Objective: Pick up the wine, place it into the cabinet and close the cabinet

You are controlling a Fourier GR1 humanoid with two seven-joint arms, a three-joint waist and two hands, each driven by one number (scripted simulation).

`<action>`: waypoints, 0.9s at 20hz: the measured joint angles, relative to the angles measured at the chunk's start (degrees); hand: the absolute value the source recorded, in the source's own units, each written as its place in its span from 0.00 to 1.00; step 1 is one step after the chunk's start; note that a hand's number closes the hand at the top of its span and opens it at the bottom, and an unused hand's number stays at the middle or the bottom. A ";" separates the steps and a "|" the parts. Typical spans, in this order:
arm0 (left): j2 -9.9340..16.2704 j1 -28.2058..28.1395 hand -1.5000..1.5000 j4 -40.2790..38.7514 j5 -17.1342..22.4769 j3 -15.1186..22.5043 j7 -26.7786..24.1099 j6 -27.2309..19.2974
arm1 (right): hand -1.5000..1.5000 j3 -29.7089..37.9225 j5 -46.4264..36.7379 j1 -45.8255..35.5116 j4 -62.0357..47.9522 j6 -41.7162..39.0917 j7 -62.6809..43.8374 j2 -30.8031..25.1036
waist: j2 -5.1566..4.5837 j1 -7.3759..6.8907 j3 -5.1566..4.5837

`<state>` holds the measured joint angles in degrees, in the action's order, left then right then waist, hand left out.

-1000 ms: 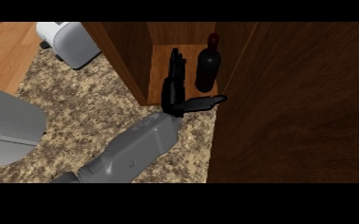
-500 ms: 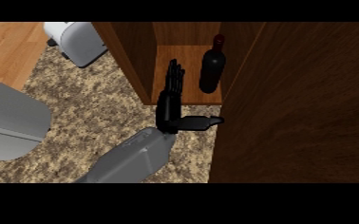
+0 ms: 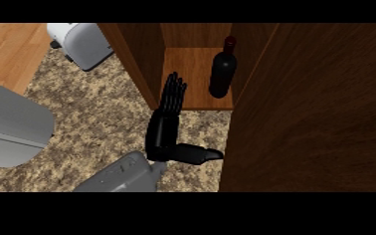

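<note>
The dark wine bottle (image 3: 223,74) stands upright on the floor of the open wooden cabinet (image 3: 189,62), against its right side. My left hand (image 3: 163,129) is open just in front of the cabinet, left of and nearer than the bottle. Its straight fingers (image 3: 173,92) point into the opening and reach the shelf's front edge, while the thumb (image 3: 198,154) sticks out to the right. The hand touches neither the bottle nor anything else. The right hand does not show.
The cabinet's dark door (image 3: 308,109) stands open and fills the right side. A white and grey appliance (image 3: 81,42) sits at the back left on the speckled counter (image 3: 95,109). A large grey shape (image 3: 18,129) is at the left edge.
The left hand has drawn back out of the cabinet toward me, away from the bottle. The bottle stays standing in the cabinet.
</note>
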<state>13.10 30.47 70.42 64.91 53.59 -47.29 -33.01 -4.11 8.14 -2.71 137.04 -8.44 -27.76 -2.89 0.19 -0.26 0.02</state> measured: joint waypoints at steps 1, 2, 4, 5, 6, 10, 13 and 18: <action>1.37 -1.20 0.00 2.51 -0.90 0.37 0.49 -0.17 | 0.00 1.18 0.98 0.02 -0.38 -0.61 0.65 -0.49 | 0.00 -0.05 0.00; 3.45 -2.24 0.00 5.24 -1.42 0.48 1.38 0.08 | 0.00 1.02 1.18 0.72 -0.54 -0.97 1.33 -0.32 | 0.01 -0.10 0.01; 6.46 -4.70 0.00 9.21 -2.54 0.60 2.01 0.74 | 1.00 1.57 3.54 1.08 0.04 -2.39 0.20 -1.50 | 0.02 -0.13 0.02; 8.07 -5.54 0.00 10.88 -3.01 0.53 2.56 1.59 | 1.00 1.47 3.91 1.00 0.09 -3.08 -0.22 -2.07 | 0.01 -0.12 0.02; 9.76 -6.53 0.00 13.09 -3.29 0.53 3.04 2.37 | 1.00 1.02 3.93 0.22 0.11 -3.42 -0.93 -2.58 | 0.02 -0.22 0.02; 15.02 -9.93 1.00 21.17 -5.09 0.63 5.05 3.14 | 1.00 -0.22 4.38 -0.33 0.21 -6.89 -0.83 -4.69 | 0.04 -0.28 0.02; 20.11 -13.76 1.00 25.95 -5.61 -0.78 4.93 5.50 | 1.00 -1.72 4.91 1.86 0.46 -9.96 -0.03 -5.61 | 0.06 -0.19 0.01; 27.99 -19.49 1.00 32.05 -4.55 -4.40 4.90 10.58 | 1.00 -6.87 5.65 3.11 0.72 -11.75 -2.05 -5.17 | 0.09 -0.32 -0.02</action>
<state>41.09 10.98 102.47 60.36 49.18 -42.39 -22.42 -10.98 13.80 0.40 137.75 -20.18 -29.81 -8.06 0.28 -0.58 0.00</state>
